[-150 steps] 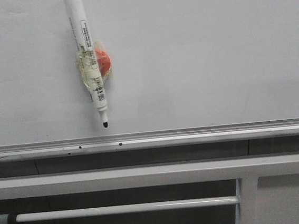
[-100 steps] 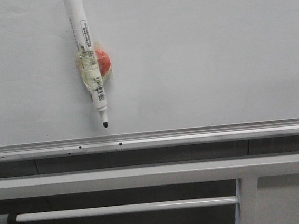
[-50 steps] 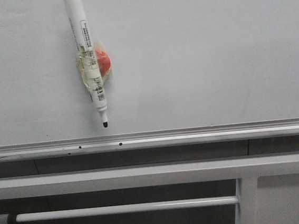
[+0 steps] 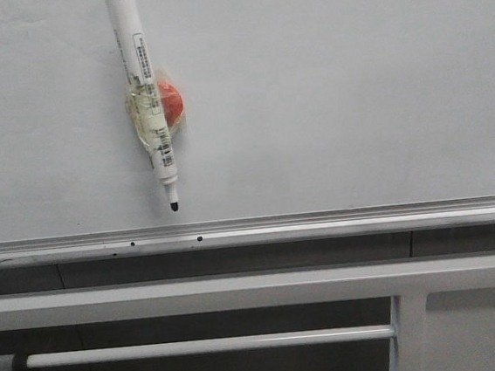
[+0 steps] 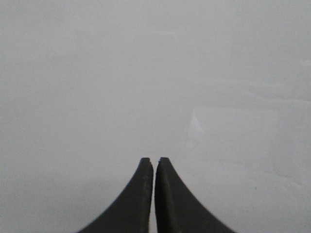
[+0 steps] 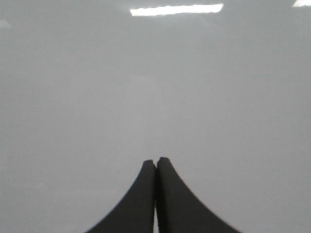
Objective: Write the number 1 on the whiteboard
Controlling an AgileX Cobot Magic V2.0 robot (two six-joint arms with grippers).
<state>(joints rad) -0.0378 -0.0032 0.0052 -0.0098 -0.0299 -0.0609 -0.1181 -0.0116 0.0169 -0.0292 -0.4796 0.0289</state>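
**Both grippers closed and empty, no stroke on the board**

The left gripper (image 5: 154,160) has its two dark fingers pressed together at the tips with nothing between them, and the right gripper (image 6: 156,160) is the same, tips meeting and holding nothing. Each faces a plain pale glossy surface; the right wrist view catches bright strip reflections on it. Neither gripper appears in the front view, so their place relative to the marker cannot be told.

The whiteboard (image 4: 335,89) fills the upper part of the front view, and no black stroke shows anywhere on it. A white marker pen (image 4: 143,95) lies against the board, tilted slightly, its black tip pointing down and stopping just above the silver bottom rail (image 4: 321,224). A clear wrap binds the pen's barrel to a small orange-red round piece (image 4: 172,100), which sits just beside the pen on its right.

Below the rail run grey metal frame bars (image 4: 240,291).
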